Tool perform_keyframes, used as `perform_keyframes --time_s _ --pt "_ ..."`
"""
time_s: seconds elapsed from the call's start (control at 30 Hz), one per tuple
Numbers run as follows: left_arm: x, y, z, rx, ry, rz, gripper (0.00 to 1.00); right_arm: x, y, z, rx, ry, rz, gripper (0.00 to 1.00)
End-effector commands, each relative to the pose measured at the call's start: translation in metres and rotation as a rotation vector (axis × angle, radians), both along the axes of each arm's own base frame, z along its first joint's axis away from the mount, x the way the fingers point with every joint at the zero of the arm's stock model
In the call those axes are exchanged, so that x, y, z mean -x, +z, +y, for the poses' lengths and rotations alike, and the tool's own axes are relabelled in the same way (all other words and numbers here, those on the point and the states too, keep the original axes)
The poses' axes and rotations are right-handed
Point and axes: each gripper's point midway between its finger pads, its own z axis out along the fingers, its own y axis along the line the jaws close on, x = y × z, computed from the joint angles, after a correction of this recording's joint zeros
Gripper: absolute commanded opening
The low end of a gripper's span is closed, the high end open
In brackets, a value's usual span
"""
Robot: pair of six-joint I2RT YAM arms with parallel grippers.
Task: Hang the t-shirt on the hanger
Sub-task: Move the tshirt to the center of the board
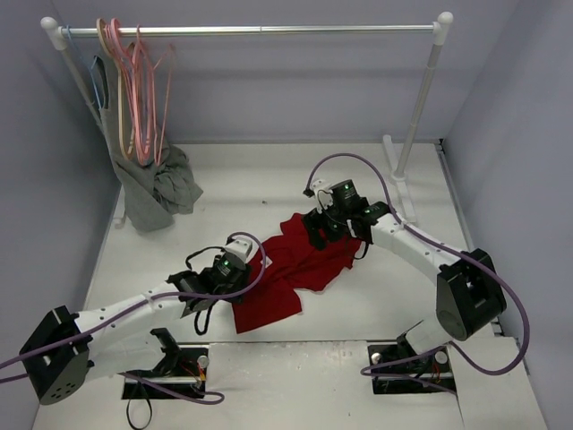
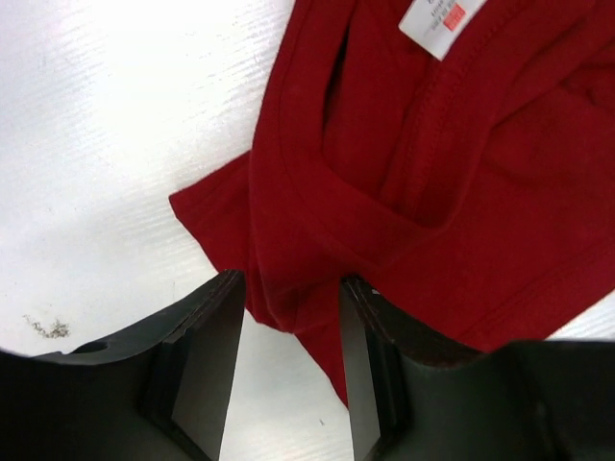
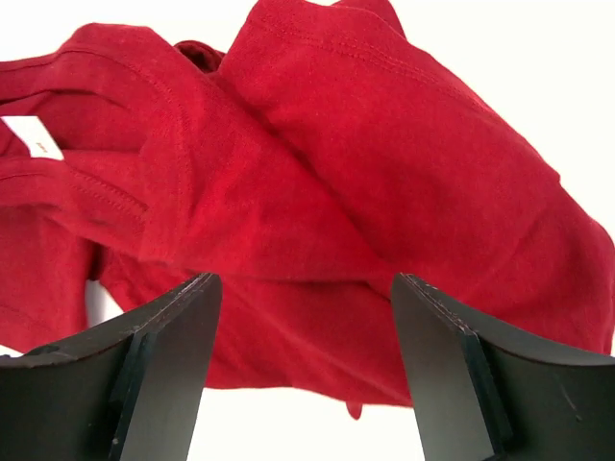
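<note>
The red t-shirt (image 1: pixel 286 269) lies crumpled on the white table, between the two arms. Its white neck label shows in the left wrist view (image 2: pixel 437 19) and the right wrist view (image 3: pixel 34 139). My left gripper (image 1: pixel 251 262) is at the shirt's left edge. In its wrist view it (image 2: pixel 293 298) is open, with a fold of the shirt (image 2: pixel 404 163) between the jaws, not clamped. My right gripper (image 1: pixel 325 233) is open over the shirt's far right part (image 3: pixel 317 192), jaws wide (image 3: pixel 306 288). The light-pink hanger (image 1: pixel 137 98) hangs on the rail at the back left.
A white garment rail (image 1: pixel 260 30) spans the back on two posts; the right post (image 1: pixel 419 107) stands near my right arm. A tan hanger (image 1: pixel 106 36), a blue hanger (image 1: pixel 97 76) and a grey garment (image 1: pixel 157 188) hang at its left end. Grey walls close both sides.
</note>
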Motion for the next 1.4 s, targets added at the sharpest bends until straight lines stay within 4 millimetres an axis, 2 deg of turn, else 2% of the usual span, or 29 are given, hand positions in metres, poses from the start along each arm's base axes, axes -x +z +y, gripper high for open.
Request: perform_keyframes --time_s 0.0,0.13,0.2,0.23,0.33,0.43,0.47,0.53,0.57,0.6,0.63,0.7,0.73,0.77,0.8,0.83,0.87,0.9,0.93,1.0,1.03,1.07,1.1,1.13,1.2,1.23,1.3,1.33,1.37 --pt "-0.018 0.013 -0.015 0.064 0.008 -0.049 0.43 -0.026 0.022 0.016 -0.026 0.036 -0.107 0.73" --pt "-0.022 0.008 -0.021 0.055 -0.008 -0.037 0.4 -0.03 0.005 0.02 0.005 0.052 -0.086 0.73" --pt "-0.022 0.008 -0.023 0.058 -0.013 -0.031 0.33 -0.032 -0.005 0.023 0.012 0.057 -0.078 0.72" --pt "-0.022 0.007 -0.024 0.059 -0.016 -0.027 0.25 -0.033 -0.008 0.023 0.016 0.058 -0.075 0.71" --pt "-0.023 0.011 -0.023 0.057 -0.015 -0.037 0.1 -0.035 -0.015 0.024 0.026 0.063 -0.07 0.63" --pt "-0.027 0.024 -0.022 0.057 -0.013 -0.067 0.01 -0.037 -0.013 0.026 0.022 0.063 -0.078 0.38" --pt "-0.03 0.03 -0.02 0.053 -0.005 -0.083 0.0 -0.037 -0.011 0.026 0.021 0.064 -0.082 0.23" --pt "-0.038 0.05 -0.019 0.053 -0.001 -0.124 0.0 -0.041 0.006 0.027 0.01 0.06 -0.118 0.08" --pt "-0.043 0.06 -0.018 0.044 -0.003 -0.15 0.0 -0.043 0.02 0.025 0.013 0.051 -0.148 0.0" --pt "-0.048 0.071 -0.017 0.045 -0.003 -0.17 0.0 -0.046 0.033 0.024 0.008 0.047 -0.176 0.0" --pt "-0.056 0.095 -0.021 0.064 -0.003 -0.209 0.0 -0.054 0.056 0.027 -0.007 0.042 -0.227 0.0" --pt "-0.076 0.127 -0.015 0.053 0.003 -0.271 0.0 -0.064 0.096 0.02 0.008 0.025 -0.323 0.0" --pt "-0.091 0.166 -0.018 0.085 0.016 -0.328 0.0 -0.077 0.138 0.022 -0.012 0.014 -0.413 0.0" --pt "-0.107 0.187 -0.009 0.079 0.03 -0.366 0.0 -0.085 0.164 0.012 0.026 -0.003 -0.48 0.0" --pt "-0.125 0.236 -0.011 0.118 0.043 -0.44 0.0 -0.097 0.225 0.012 -0.008 -0.033 -0.601 0.0" --pt "-0.135 0.262 -0.008 0.121 0.051 -0.484 0.0 -0.099 0.22 0.007 0.028 -0.035 -0.595 0.0" --pt "-0.147 0.289 0.0 0.096 0.055 -0.539 0.0 -0.107 0.284 0.005 -0.014 -0.065 -0.714 0.0" --pt "-0.159 0.306 -0.001 0.076 0.059 -0.562 0.0 -0.112 0.317 -0.004 -0.003 -0.106 -0.794 0.0" --pt "-0.162 0.37 0.002 0.13 0.075 -0.684 0.0 -0.107 0.383 -0.011 -0.067 -0.144 -0.93 0.0" --pt "-0.17 0.417 0.001 0.136 0.067 -0.788 0.0 -0.1 0.438 -0.018 -0.122 -0.179 -1.059 0.0" --pt "-0.169 0.443 0.003 0.158 0.071 -0.847 0.0 -0.092 0.474 -0.023 -0.185 -0.205 -1.161 0.0" --pt "-0.16 0.483 0.009 0.201 0.077 -0.935 0.0 -0.075 0.504 -0.031 -0.24 -0.218 -1.24 0.0" --pt "-0.157 0.503 0.01 0.218 0.064 -0.995 0.0 -0.063 0.521 -0.032 -0.29 -0.205 -1.297 0.0" --pt "-0.152 0.516 0.011 0.229 0.051 -1.031 0.0 -0.038 0.553 -0.045 -0.362 -0.223 -1.401 0.0" --pt "-0.143 0.533 0.011 0.26 0.025 -1.076 0.0 -0.037 0.536 -0.036 -0.362 -0.167 -1.384 0.0" --pt "-0.14 0.531 0.009 0.259 0.007 -1.07 0.0 -0.03 0.535 -0.038 -0.366 -0.159 -1.373 0.0" --pt "-0.132 0.521 0.008 0.264 -0.027 -1.042 0.0 -0.034 0.501 -0.034 -0.324 -0.134 -1.289 0.0" --pt "-0.129 0.515 0.006 0.275 -0.034 -1.024 0.0 -0.025 0.495 -0.039 -0.335 -0.139 -1.274 0.0" --pt "-0.126 0.498 0.005 0.274 -0.045 -0.995 0.0 -0.035 0.457 -0.033 -0.303 -0.131 -1.196 0.0"
